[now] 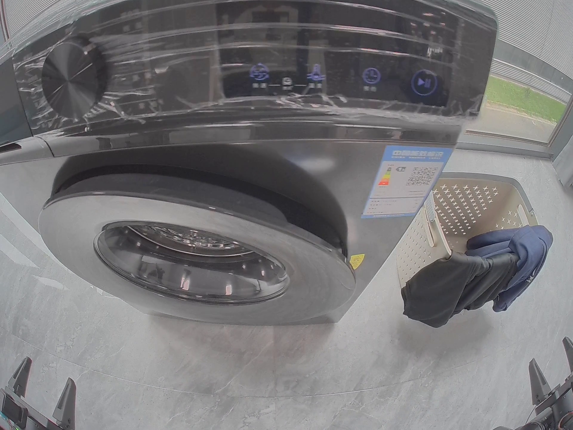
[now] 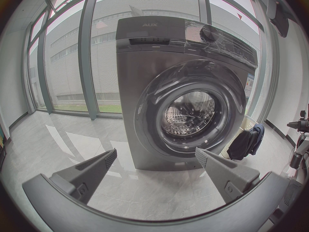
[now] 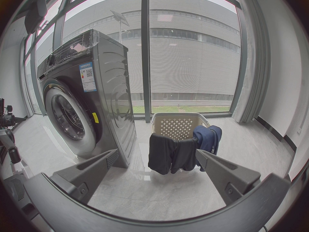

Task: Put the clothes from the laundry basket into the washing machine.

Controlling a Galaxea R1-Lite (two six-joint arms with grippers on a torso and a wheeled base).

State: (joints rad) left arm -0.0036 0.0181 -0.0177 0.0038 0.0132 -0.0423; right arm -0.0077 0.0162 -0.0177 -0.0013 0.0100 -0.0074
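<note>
The laundry basket (image 1: pixel 471 210) stands at right middle of the head view, beside the washing machine (image 1: pixel 239 150). A black garment (image 1: pixel 453 285) and a blue garment (image 1: pixel 519 252) drape over its rim. Both are probably light, limp and non-slip; pinch a bunched fold at the rim. The left gripper (image 2: pixel 155 150) and right gripper (image 3: pixel 156 152) are spread and empty. The left wrist view presents the door (image 2: pixel 190 113) face-on, apparently closed; the head view sees it obliquely from above.

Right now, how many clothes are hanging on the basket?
2. A black garment drapes over the front rim of the laundry basket, nearer the washing machine; a blue garment hangs beside it, farther from the machine. More may lie hidden inside.
</note>
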